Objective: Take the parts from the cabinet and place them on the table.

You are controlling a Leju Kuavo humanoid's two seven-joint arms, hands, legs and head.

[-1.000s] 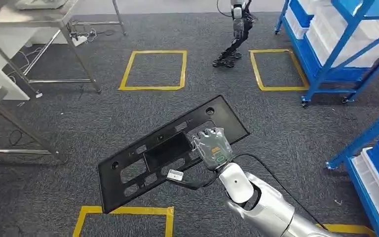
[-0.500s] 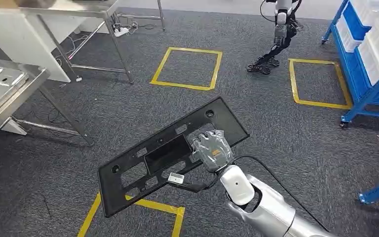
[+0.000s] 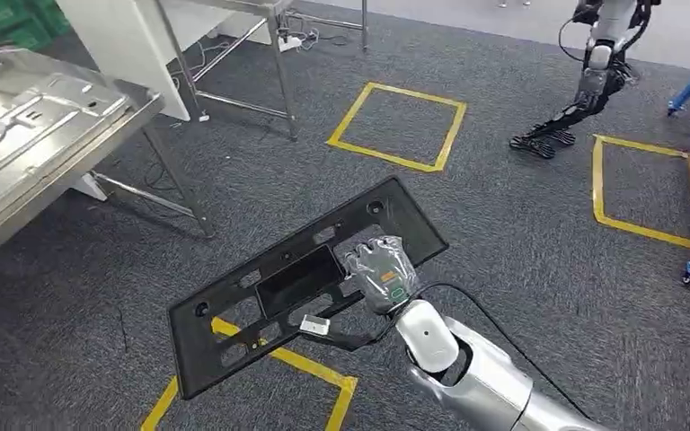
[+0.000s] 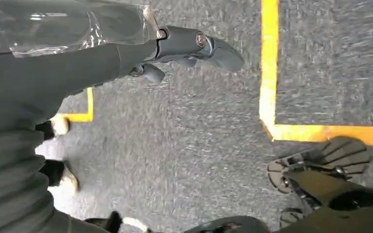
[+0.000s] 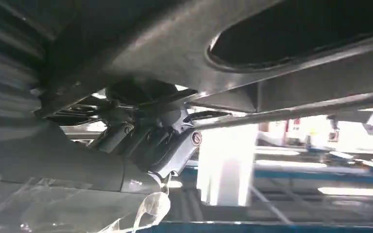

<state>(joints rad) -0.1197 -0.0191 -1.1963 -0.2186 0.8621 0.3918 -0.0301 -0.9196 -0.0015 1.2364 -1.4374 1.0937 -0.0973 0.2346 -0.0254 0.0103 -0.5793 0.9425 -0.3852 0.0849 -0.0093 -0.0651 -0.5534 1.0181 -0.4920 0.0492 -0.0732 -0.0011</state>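
Right hand (image 3: 383, 274) is gripping a flat black plastic panel (image 3: 298, 280) at the frame's centre.

Its grey fingers (image 5: 167, 138) are curling around one of the panel's slotted bars, carrying the cut-out, matte rectangle tilted above coarse grey carpet (image 3: 521, 242) with yellow tape squares (image 3: 398, 126). Left hand (image 4: 194, 46) is hanging with dark fingers loosely spread, holding nothing. A ribbed, shiny steel table (image 3: 31, 135) is sitting at upper left.

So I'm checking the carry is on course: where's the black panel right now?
In the head view the black panel is at centre, held by the right hand above the grey carpet, over a yellow tape square, with the metal table off to the left.
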